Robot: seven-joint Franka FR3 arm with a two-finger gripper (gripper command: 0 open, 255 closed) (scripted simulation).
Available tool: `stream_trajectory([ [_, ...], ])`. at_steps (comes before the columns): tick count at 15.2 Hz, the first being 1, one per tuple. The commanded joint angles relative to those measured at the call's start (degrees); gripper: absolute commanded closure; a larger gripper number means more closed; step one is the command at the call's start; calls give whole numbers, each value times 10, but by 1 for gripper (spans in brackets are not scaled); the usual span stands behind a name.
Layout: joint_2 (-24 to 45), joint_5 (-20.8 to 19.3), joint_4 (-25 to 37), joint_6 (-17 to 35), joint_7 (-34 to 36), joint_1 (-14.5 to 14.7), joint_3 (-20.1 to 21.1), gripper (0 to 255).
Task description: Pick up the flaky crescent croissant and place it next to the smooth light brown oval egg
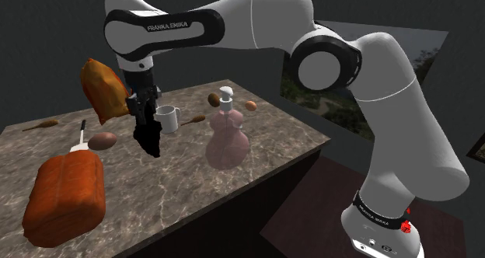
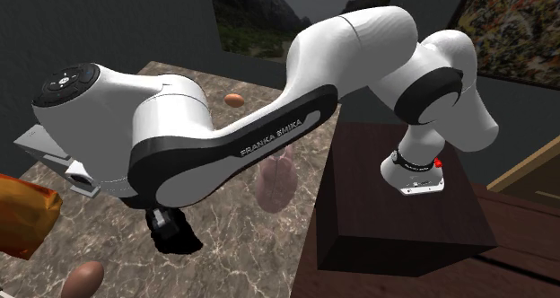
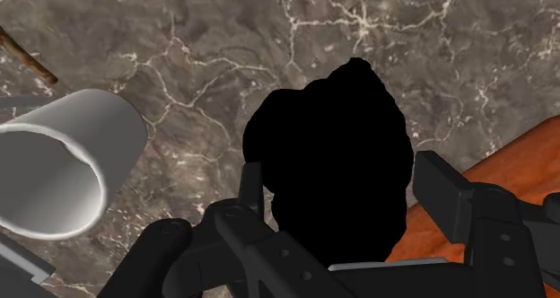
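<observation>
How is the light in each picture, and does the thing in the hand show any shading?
Wrist view: the croissant clasped in the hand is a flat black shape without shading; the marble table is evenly lit. Shoulder view: the room is dim, with a soft shine on the white arm. Second exterior view: the croissant is also plain black, the arm bright.

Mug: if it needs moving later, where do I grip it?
The mug stands upright, mouth up, handle toward the shoulder view's right. Come from above, jaws astride the rim wall opposite the handle.
</observation>
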Motion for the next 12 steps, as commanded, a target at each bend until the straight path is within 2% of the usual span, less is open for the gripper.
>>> stream_trajectory([
  [1, 36, 0, 51, -15, 9, 6, 2, 255],
  [12, 29, 1, -45, 74, 6, 7, 2, 255],
])
